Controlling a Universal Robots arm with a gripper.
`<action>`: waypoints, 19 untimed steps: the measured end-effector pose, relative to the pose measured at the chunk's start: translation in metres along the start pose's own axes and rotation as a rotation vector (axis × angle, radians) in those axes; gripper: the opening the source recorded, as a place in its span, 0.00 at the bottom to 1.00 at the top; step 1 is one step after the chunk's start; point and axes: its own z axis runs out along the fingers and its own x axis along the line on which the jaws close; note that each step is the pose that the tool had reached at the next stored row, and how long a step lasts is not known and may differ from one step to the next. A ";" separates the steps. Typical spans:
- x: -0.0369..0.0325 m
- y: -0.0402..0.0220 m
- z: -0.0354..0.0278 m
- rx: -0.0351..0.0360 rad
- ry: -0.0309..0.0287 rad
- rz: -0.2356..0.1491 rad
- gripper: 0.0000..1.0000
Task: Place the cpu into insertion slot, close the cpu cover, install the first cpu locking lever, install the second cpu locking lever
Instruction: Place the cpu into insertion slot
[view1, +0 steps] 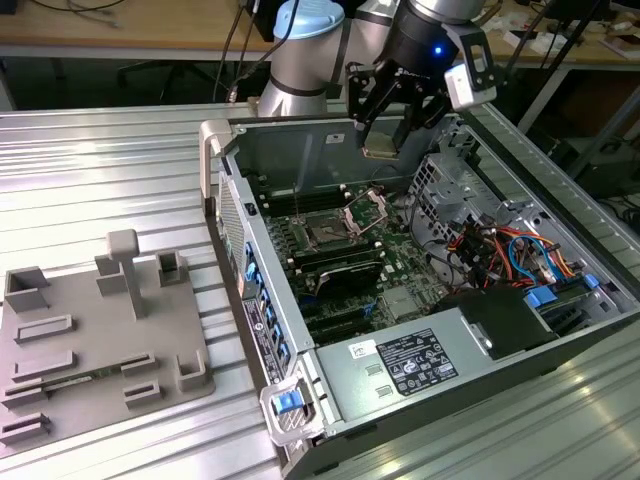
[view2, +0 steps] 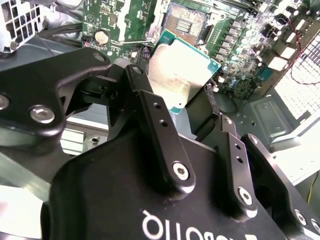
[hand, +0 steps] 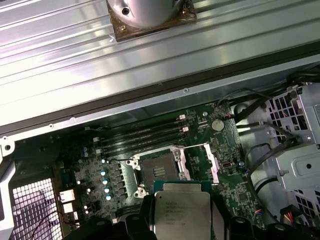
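Black hand (view2: 175, 95) pinches one cpu (view2: 182, 70) above one open insertion slot (hand: 159, 172), its single cpu cover (hand: 213, 167) raised.

Silvery flat square cpu (hand: 181, 212) level, aloft, apart from bare dark square insertion slot (hand: 157, 172); thin metal cpu cover (hand: 213, 164) open.

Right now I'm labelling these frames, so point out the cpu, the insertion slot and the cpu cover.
cpu (hand: 181, 212), first wrist view: middle of its silvery top.
insertion slot (hand: 158, 172), first wrist view: dark contact field inside the rim.
cpu cover (hand: 214, 167), first wrist view: side bar of the open metal frame.
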 end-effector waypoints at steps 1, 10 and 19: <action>0.0000 0.0000 0.0000 -0.0002 -0.0013 0.016 0.55; 0.0000 -0.0001 0.0004 -0.0026 -0.0131 0.167 0.55; 0.0001 -0.0001 0.0008 -0.0048 -0.0229 0.292 0.55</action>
